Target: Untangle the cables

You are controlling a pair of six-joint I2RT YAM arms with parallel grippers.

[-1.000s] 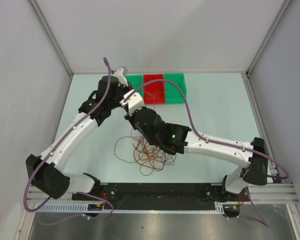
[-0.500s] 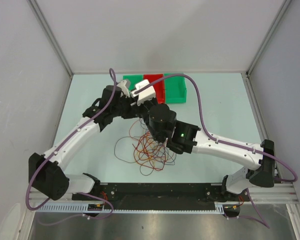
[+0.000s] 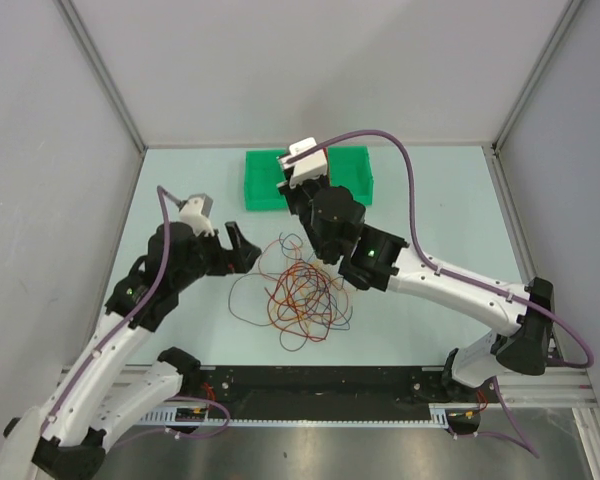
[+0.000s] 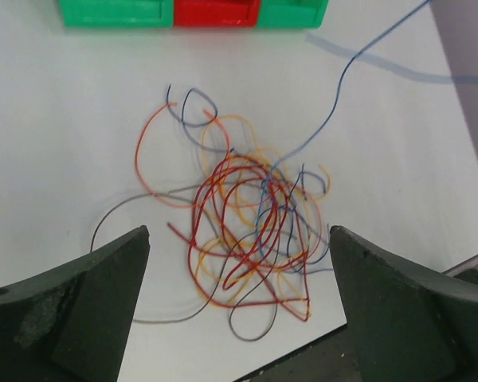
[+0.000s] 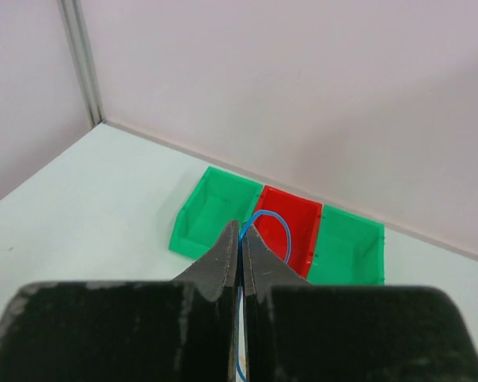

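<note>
Sprawling as a loose knot on the pale counter: thin wire cables in red, orange, yellow, blue and grey-brown, between the two arms and nearer the front edge than the row of green and red plastic bins at the back.

Hovering just left of that knot: left end effector, released, jaws spread wide, nothing between them. Viewed through its own wrist camera: both dark fingers at the lower corners, the knot framed in the gap on the counter, apart from either finger.

Rising out of the knot toward the upper right: single thin blue cable, lifted clear of the counter.

Clenched on that blue strand: right end effector, jaws pressed together with only the thin wire between, held above the bin row. Curling past the fingertips as a small blue loop in front of the red middle bin.

Seen from above: right fingertips hidden under the wrist, red bin covered by the arm, only the green bins showing.
</note>
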